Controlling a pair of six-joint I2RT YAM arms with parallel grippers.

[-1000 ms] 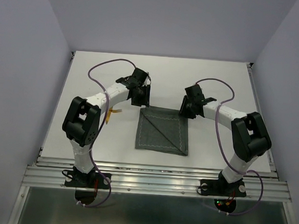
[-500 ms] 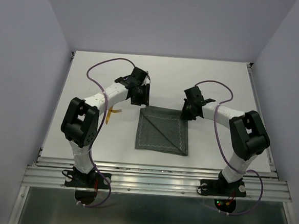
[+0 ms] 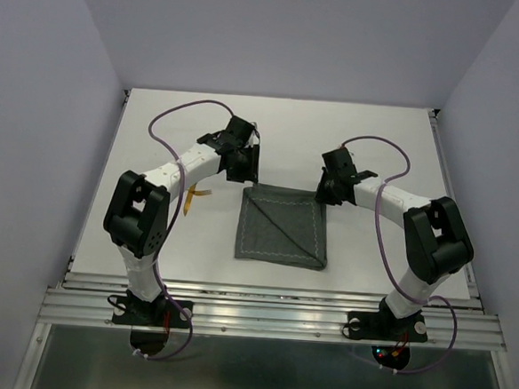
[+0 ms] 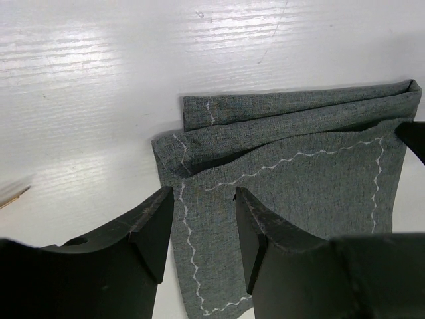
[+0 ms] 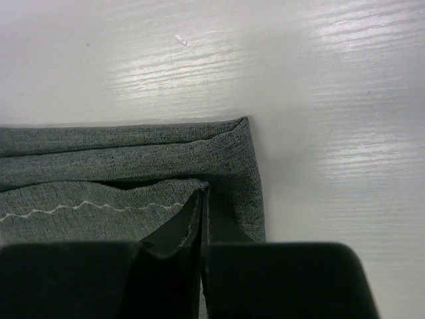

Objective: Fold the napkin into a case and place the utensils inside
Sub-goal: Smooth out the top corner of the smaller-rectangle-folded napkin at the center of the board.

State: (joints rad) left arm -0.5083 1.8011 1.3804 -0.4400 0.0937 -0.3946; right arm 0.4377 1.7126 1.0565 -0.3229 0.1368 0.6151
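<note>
The dark grey-green napkin (image 3: 282,227) lies folded on the white table, a diagonal crease across its top. Its far edge shows stacked folds in the left wrist view (image 4: 299,133) and the right wrist view (image 5: 99,159). My left gripper (image 3: 245,177) hovers open over the napkin's far left corner, its fingers (image 4: 204,196) straddling the stitched hem without touching it. My right gripper (image 3: 323,195) is at the far right corner, fingers (image 5: 201,194) pressed together on the edge of the upper cloth layer. A thin gold strip (image 3: 197,193) lies left of the napkin, partly under the left arm. No case is formed.
The white table (image 3: 380,132) is walled by grey panels on three sides. A metal rail (image 3: 269,315) runs along the near edge by the arm bases. Purple cables loop above both arms.
My right gripper has closed on the napkin's far right corner and shifted slightly. The left gripper and the napkin have stayed in place.
</note>
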